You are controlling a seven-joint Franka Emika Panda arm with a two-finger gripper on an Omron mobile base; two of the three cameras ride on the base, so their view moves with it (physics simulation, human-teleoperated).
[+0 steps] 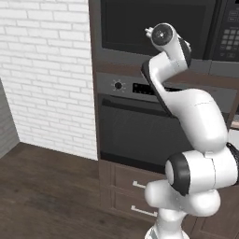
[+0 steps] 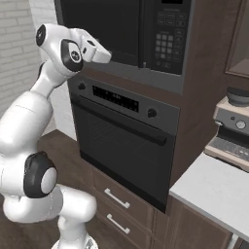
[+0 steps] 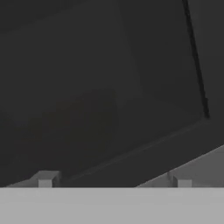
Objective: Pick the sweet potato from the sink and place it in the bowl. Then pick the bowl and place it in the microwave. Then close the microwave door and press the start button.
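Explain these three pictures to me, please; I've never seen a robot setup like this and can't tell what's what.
The white jointed thing is a robot arm in a computer-made kitchen. Two pictures come from cameras on its base, behind it to the left and right. The third comes from a camera on its hand, looking along the gripper, whose two small tips stand apart with nothing between them. The arm is raised in front of the microwave, whose door looks closed; its keypad sits on the right. Below is an oven with knobs, then drawers. In the right base view, a coffee machine stands on the pale counter.
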